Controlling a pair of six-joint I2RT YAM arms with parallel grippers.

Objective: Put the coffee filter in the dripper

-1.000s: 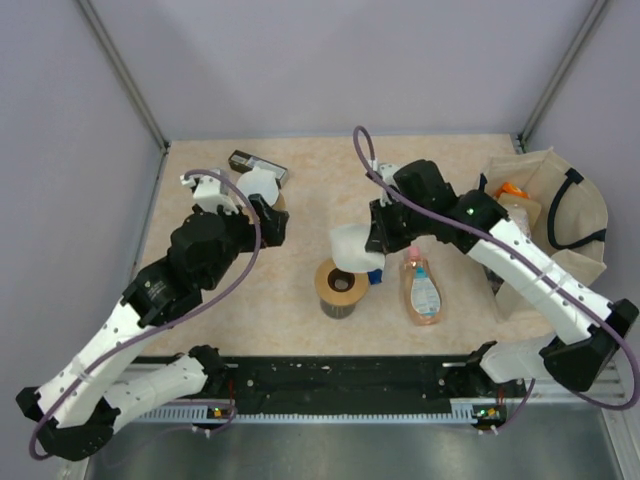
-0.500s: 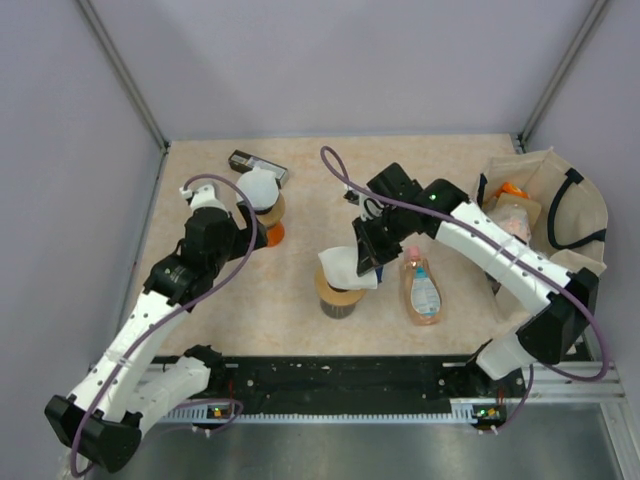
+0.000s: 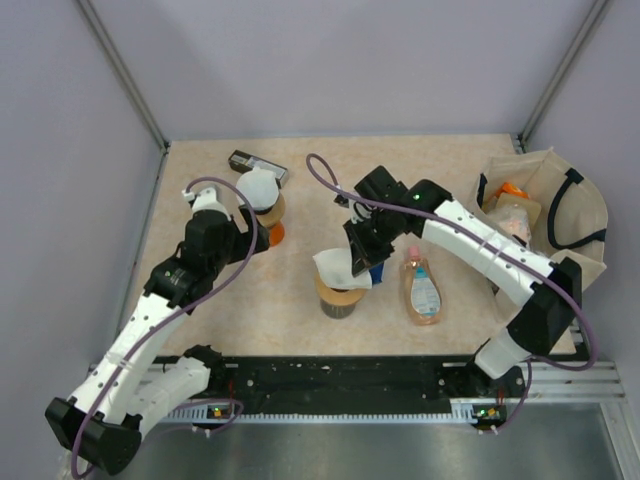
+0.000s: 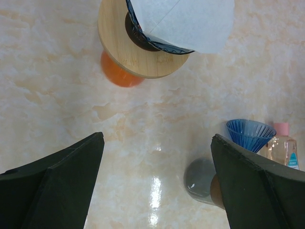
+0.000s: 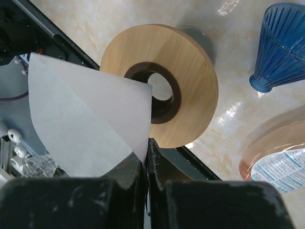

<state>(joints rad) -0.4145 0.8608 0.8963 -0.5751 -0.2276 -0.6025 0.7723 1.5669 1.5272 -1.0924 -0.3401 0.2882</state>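
My right gripper (image 3: 357, 262) (image 5: 147, 143) is shut on a folded white coffee filter (image 3: 334, 268) (image 5: 88, 129), gripped at its corner. It holds the filter just above a wooden ring stand (image 3: 340, 297) (image 5: 164, 102) whose centre hole is empty. A blue ribbed cup stands right beside the ring, with no filter in it. My left gripper (image 3: 247, 217) (image 4: 157, 143) is open and empty, a little nearer than a second wooden stand (image 4: 138, 57) that holds a dark dripper with a white filter (image 3: 257, 187) (image 4: 188, 21) in it.
An orange base (image 4: 119, 76) sits under the left stand. A pink-capped bottle (image 3: 422, 288) (image 5: 279, 160) lies right of the blue cup. A dark box (image 3: 255, 163) lies at the back left. A cloth bag (image 3: 545, 225) with items stands at the right.
My right gripper has carried the filter left and nearer, until it hangs over the wooden ring. My left arm moved down near the left stand, then stayed still.
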